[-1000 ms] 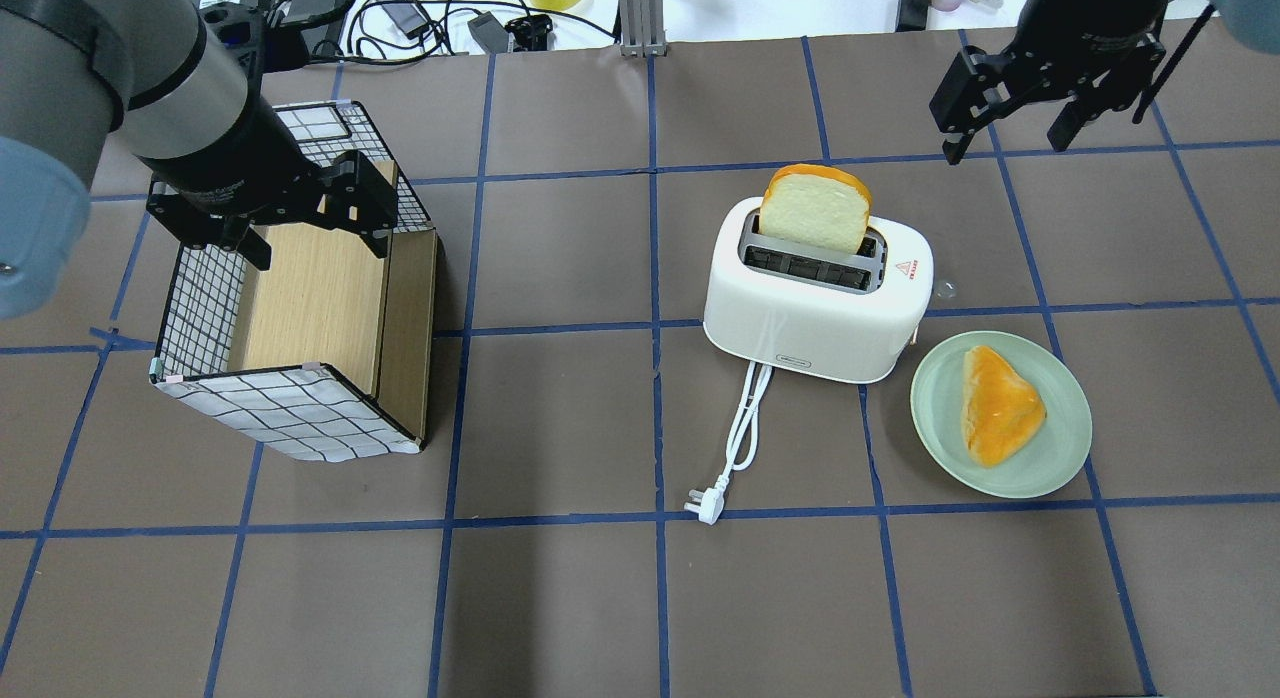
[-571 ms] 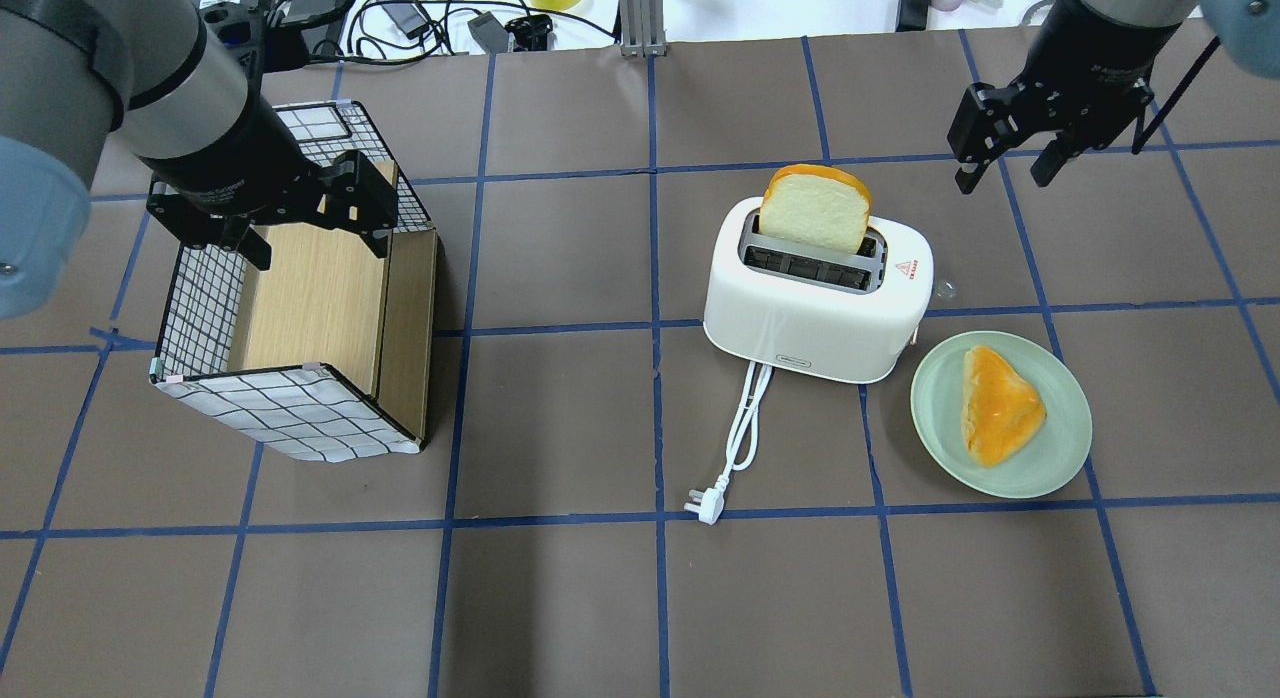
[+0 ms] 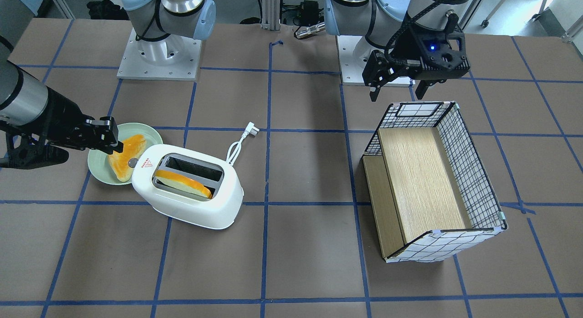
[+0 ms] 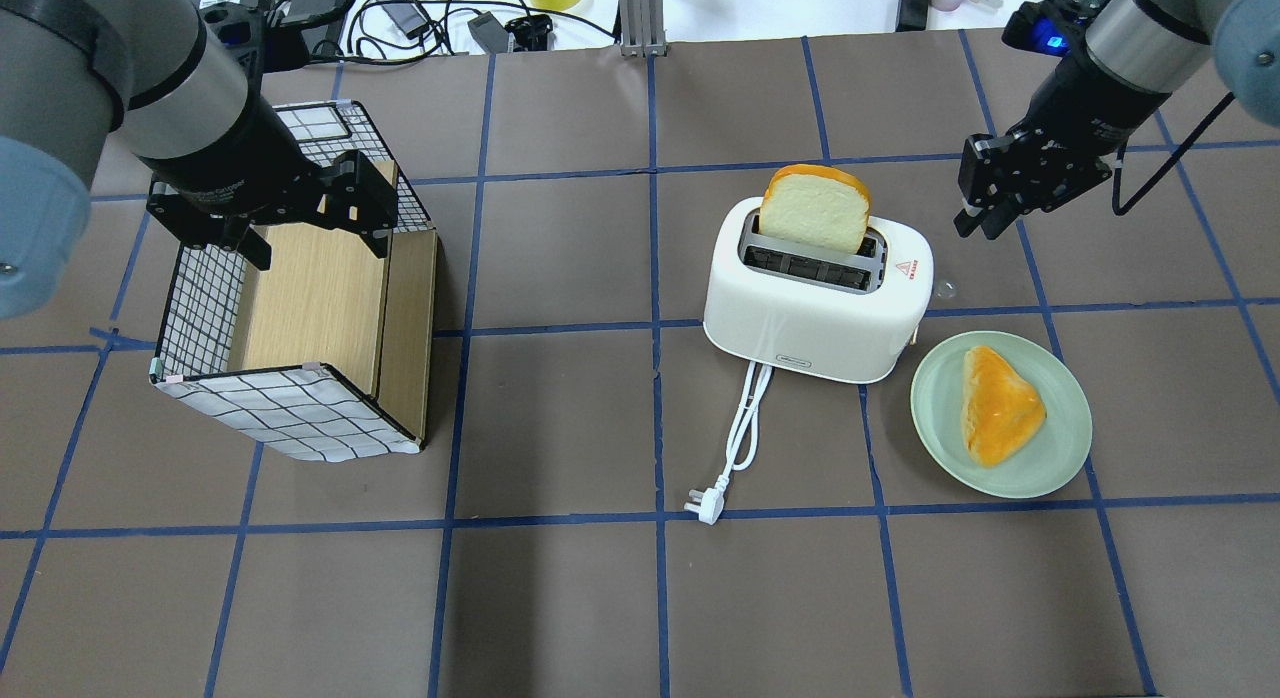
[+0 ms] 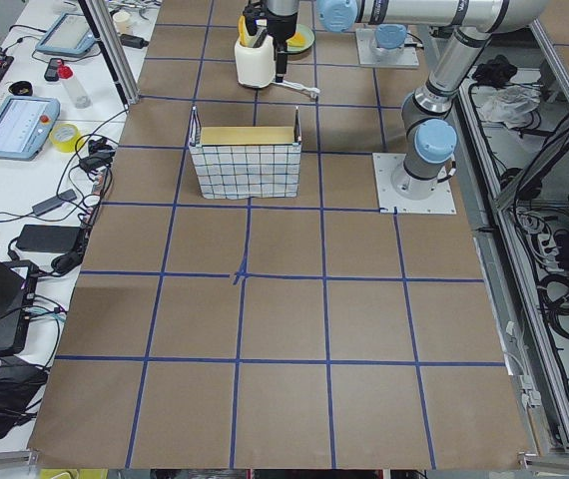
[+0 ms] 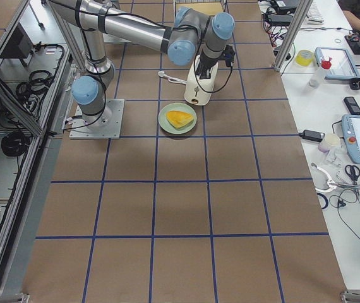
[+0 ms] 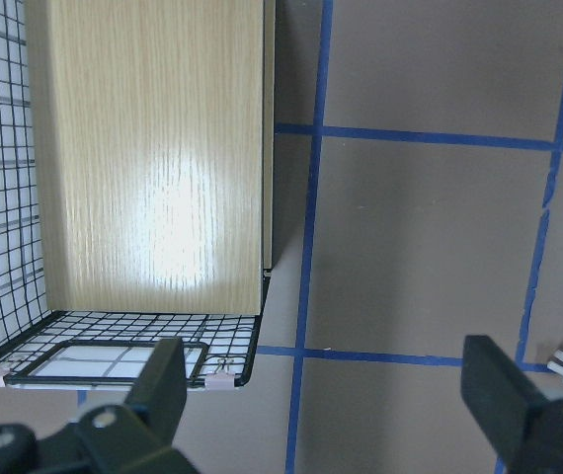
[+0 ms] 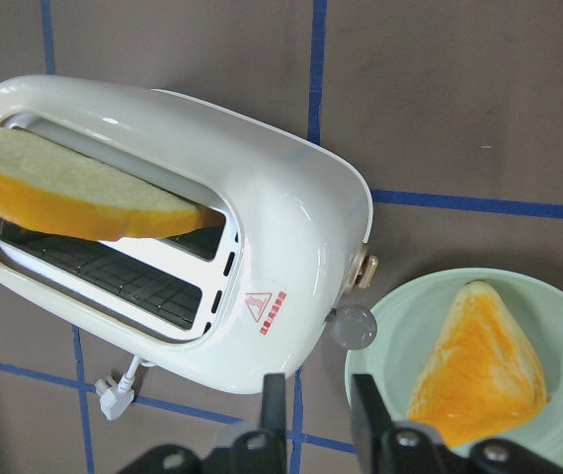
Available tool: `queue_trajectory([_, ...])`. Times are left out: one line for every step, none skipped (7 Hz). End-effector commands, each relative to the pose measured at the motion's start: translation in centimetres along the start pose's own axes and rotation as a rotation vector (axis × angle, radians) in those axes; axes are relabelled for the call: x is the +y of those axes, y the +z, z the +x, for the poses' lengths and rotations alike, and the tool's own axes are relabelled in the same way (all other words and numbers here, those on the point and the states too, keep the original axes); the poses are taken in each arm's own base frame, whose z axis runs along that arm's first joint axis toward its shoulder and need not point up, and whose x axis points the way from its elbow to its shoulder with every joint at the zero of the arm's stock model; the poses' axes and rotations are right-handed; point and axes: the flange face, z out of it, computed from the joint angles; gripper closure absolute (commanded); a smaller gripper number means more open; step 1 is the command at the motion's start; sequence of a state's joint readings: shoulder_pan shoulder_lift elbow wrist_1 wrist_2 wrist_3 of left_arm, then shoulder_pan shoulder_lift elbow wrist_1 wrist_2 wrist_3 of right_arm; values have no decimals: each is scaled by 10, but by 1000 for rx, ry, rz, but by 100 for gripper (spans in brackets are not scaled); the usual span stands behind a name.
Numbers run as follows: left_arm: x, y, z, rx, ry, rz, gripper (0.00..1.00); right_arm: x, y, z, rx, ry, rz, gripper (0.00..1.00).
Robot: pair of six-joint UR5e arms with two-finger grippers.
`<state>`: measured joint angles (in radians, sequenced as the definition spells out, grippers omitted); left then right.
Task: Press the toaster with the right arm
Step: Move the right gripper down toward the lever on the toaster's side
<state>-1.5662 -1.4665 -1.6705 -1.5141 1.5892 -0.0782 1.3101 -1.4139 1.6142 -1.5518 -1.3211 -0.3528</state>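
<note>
The white two-slot toaster (image 4: 815, 318) stands mid-table with a bread slice (image 4: 812, 210) upright in its far slot; it also shows in the front view (image 3: 191, 204) and the right wrist view (image 8: 291, 227). Its beige lever knob (image 8: 365, 272) and round grey button (image 8: 353, 326) are on the end facing the plate. My right gripper (image 4: 983, 223) hovers just beyond that end, empty, its jaws drawn almost together with a narrow gap; it also shows in the right wrist view (image 8: 319, 395). My left gripper (image 4: 315, 243) is open and empty over the basket.
A green plate (image 4: 1060, 458) with an orange-crusted bread piece (image 4: 1000, 403) lies right of the toaster. The toaster's white cord and plug (image 4: 705, 505) trail toward me. A wire-grid basket with a wooden board (image 4: 290, 418) sits at the left.
My right gripper has moved nearer and down toward the toaster's right end, and its jaws have closed from wide apart to almost together. The left arm has not moved.
</note>
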Motion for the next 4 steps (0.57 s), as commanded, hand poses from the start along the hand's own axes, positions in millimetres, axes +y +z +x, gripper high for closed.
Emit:
queue_trajectory([0,0,0,0,0,0,0,-1,22,9,-41,4,-36,85])
queue_trajectory([0,0,0,0,0,0,0,2,29,19,-74,-22,-36,87])
queue_trajectory([0,0,0,0,0,0,0,5,35,32,-114,-29,-33,93])
queue_trajectory([0,0,0,0,0,0,0,9,43,41,-154,-10,-35,97])
